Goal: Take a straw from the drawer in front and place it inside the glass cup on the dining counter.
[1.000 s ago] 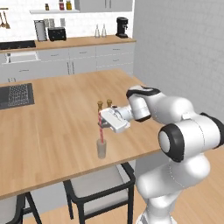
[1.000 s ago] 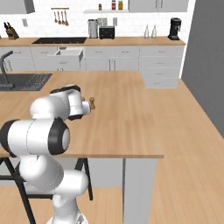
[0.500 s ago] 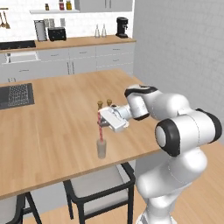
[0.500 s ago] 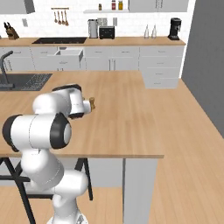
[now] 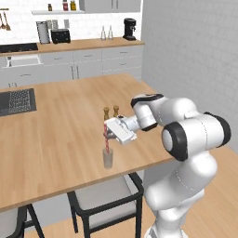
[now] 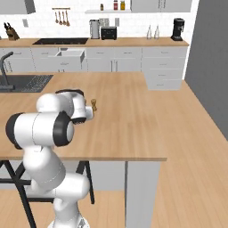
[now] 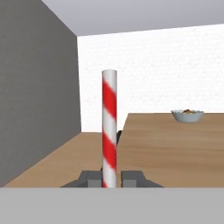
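- The gripper (image 5: pixel 108 134) is closed tight on the straw (image 5: pixel 106 139), pinching it between both fingertips; in the hand view the striped stick (image 7: pixel 109 127) rises straight up from between them.
- The straw stands upright with its lower end down inside the glass cup (image 5: pixel 108 158), which sits on the desk (image 5: pixel 56 125) near its front edge, just ahead of two small wooden shakers (image 5: pixel 111 112).
- I'd judge the straw very light and fairly stiff, but thin and smooth, so it could slip or pivot in a loose pinch; holding it around mid-length, as here, looks sensible.
- The cup looks light and tippable; a sideways nudge from the straw could topple it.
- Letting go gently should leave the straw leaning on the rim.
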Controlling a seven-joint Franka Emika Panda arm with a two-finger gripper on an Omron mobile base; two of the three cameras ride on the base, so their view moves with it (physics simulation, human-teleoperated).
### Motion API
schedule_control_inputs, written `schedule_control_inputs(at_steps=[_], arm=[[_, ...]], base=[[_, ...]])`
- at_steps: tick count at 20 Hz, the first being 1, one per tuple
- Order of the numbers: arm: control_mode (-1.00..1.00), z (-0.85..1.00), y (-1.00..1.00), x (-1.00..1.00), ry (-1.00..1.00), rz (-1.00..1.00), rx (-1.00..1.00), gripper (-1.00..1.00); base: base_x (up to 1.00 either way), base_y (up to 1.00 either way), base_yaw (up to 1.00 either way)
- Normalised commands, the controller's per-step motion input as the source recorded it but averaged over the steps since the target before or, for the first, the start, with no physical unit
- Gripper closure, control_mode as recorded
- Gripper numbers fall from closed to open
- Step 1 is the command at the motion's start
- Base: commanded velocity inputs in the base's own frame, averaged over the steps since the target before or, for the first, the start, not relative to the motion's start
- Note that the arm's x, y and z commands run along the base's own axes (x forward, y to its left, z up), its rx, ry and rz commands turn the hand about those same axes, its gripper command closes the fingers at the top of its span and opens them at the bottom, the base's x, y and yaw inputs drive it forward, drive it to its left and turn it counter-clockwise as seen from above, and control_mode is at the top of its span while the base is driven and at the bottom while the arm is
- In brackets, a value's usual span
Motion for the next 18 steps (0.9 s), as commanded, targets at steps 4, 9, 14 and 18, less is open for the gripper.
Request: schedule_control_inputs(at_steps=[4,9,14,18], arm=[[-1.0,-0.04,0.0,0.0,-0.04,0.0,0.0,1.0],[-1.0,0.0,0.03,0.02,-0.05,0.0,0.0,1.0],[-1.0,-0.15,0.01,0.02,-0.02,0.0,0.0,1.0],[-1.0,-0.33,0.0,0.0,0.0,0.0,0.0,1.0]], base=[[0.0,0.0,0.0],[0.0,0.0,0.0],[0.0,0.0,0.0],[0.0,0.0,0.0]])
